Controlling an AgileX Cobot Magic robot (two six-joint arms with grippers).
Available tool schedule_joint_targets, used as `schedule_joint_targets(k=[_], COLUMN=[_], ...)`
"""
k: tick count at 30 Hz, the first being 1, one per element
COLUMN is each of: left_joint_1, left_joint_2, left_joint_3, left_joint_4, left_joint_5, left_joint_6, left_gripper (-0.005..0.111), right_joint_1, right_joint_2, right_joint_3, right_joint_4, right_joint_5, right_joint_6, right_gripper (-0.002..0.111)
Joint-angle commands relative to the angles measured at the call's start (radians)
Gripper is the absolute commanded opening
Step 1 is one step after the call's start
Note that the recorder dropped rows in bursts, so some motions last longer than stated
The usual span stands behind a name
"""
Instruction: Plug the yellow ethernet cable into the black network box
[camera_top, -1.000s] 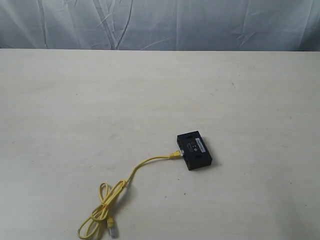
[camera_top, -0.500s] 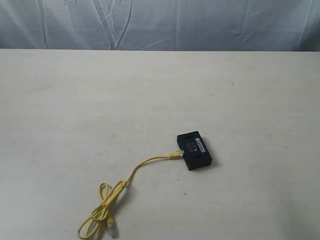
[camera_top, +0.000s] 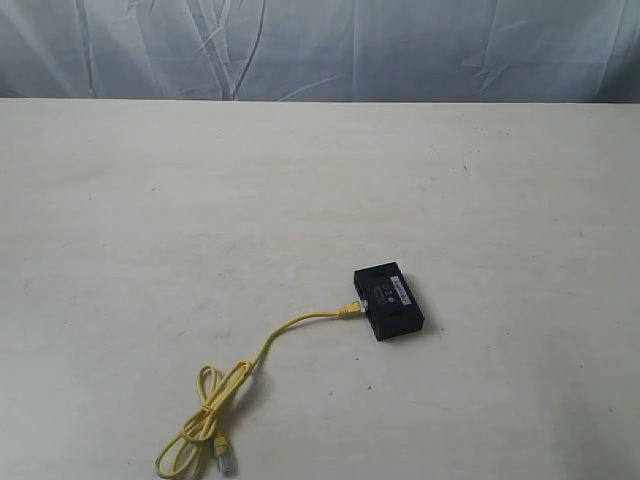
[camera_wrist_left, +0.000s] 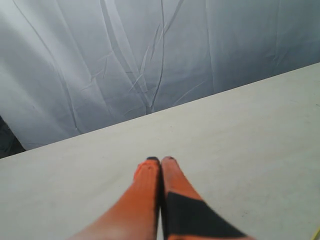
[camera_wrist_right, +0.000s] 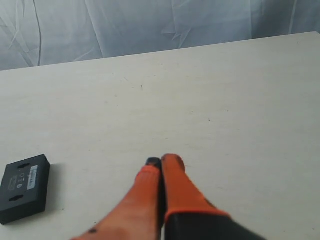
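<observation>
Left gripper (camera_wrist_left: 160, 159) and right gripper (camera_wrist_right: 161, 161) sat pinched together, empty. Table (camera_top: 150, 200) lay wide around black network box (camera_top: 389, 301); yellow ethernet cable (camera_top: 290, 330) plug seating unclear.

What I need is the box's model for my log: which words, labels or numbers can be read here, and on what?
White label on the box: print too small and blurred to read in either view that shows it.
Small pale marks beside the label: not legible.
Cable, table, backdrop: no text visible.
</observation>
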Motion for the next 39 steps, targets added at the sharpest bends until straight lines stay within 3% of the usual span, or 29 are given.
schedule_joint_targets(k=[1, 4, 6, 9, 15, 17, 19, 34, 39], left_joint_1=[0.117, 0.237, 0.271, 0.271, 0.271, 0.271, 0.271, 0.271, 0.271], left_joint_2=[-0.035, -0.098, -0.162, -0.270, -0.436, -0.480, -0.502, -0.502, -0.502], left_joint_3=[0.050, 0.164, 0.294, 0.499, 0.745, 0.754, 0.754, 0.754, 0.754], left_joint_4=[-0.028, -0.057, -0.055, -0.055, -0.020, -0.020, -0.020, -0.021, -0.087], left_joint_5=[-0.008, -0.056, -0.160, -0.292, -0.453, -0.444, -0.342, -0.357, -0.371], left_joint_6=[-0.004, -0.004, -0.004, -0.004, -0.004, -0.004, -0.002, -0.002, -0.002], left_gripper=[0.000, 0.000, 0.000, 0.000, 0.000, 0.000, 0.000, 0.000, 0.000], right_joint_1=[-0.007, -0.007, -0.007, -0.007, -0.007, -0.007, -0.007, -0.007, -0.007], right_joint_2=[-0.006, -0.006, -0.006, -0.006, -0.006, -0.006, -0.006, -0.006, -0.006], right_joint_3=[0.005, 0.005, 0.005, 0.005, 0.005, 0.005, 0.005, 0.005, 0.005], right_joint_4=[-0.001, 0.001, 0.001, 0.001, 0.001, 0.001, 0.001, 0.001, 0.001], right_joint_5=[-0.014, -0.014, -0.014, -0.014, -0.012, -0.012, -0.012, -0.014, -0.016], right_joint_6=[-0.001, -0.001, -0.001, -0.001, -0.001, -0.001, -0.001, 0.001, 0.001], right_gripper=[-0.001, -0.001, -0.001, -0.001, -0.001, -0.001, -0.001, -0.001, -0.001])
